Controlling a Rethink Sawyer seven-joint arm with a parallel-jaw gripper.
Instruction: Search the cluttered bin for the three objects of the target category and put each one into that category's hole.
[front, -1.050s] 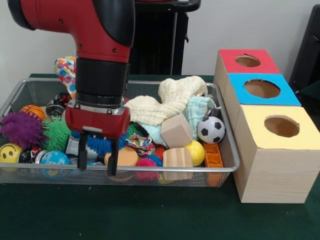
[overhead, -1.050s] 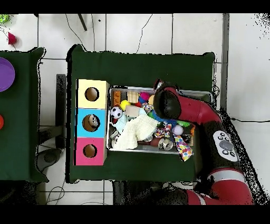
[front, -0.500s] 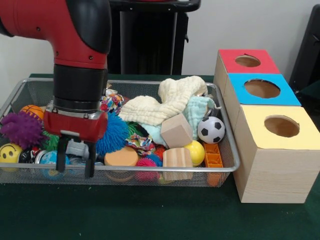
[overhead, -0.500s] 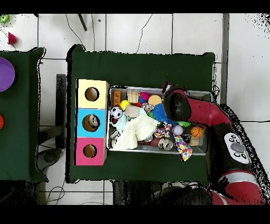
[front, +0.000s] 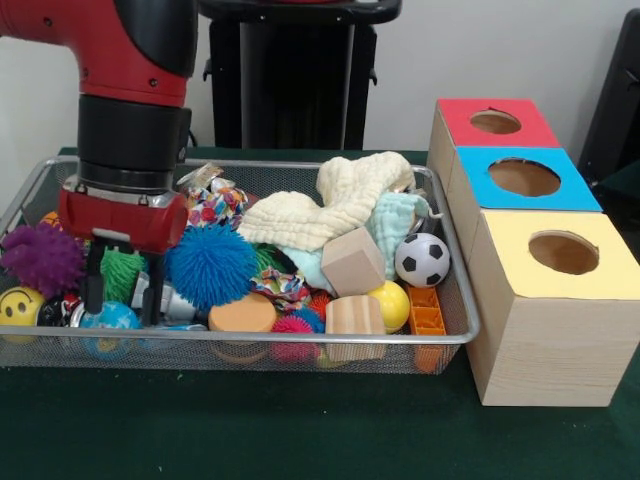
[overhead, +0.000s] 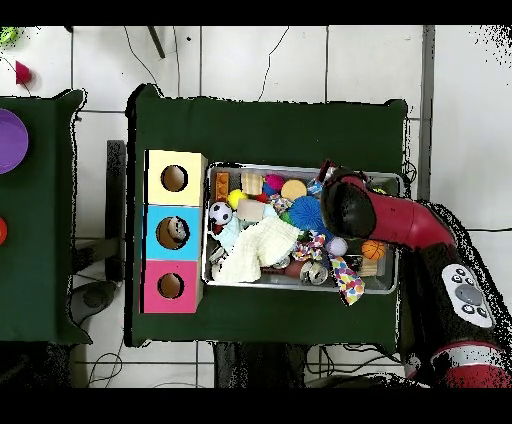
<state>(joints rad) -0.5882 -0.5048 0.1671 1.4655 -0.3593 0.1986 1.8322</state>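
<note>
My gripper (front: 124, 312) hangs open and low over the left part of the wire bin (front: 300, 340), nothing between its fingers. Its tips straddle a green spiky ball (front: 122, 272), above a globe ball (front: 108, 318). A blue spiky ball (front: 210, 265) lies just right of it, a purple spiky ball (front: 40, 260) and a smiley ball (front: 20, 305) to its left. Further right are a wooden cube (front: 352, 262), a wooden block (front: 354, 315), a yellow ball (front: 392, 305) and a soccer ball (front: 422, 260). From overhead the arm (overhead: 350, 207) hides the gripper; the blue spiky ball (overhead: 305, 212) shows beside it.
Three wooden boxes with round holes stand right of the bin: red (front: 495, 122), blue (front: 525, 178), yellow (front: 560, 255). Cream cloths (front: 330, 210) fill the bin's back middle. An orange disc (front: 243, 313), pink spiky ball (front: 293, 325) and orange brick (front: 427, 312) lie along its front.
The arm has swept leftward in the front view across the bin, uncovering the blue spiky ball. The gripper stayed open and empty at about the same height.
</note>
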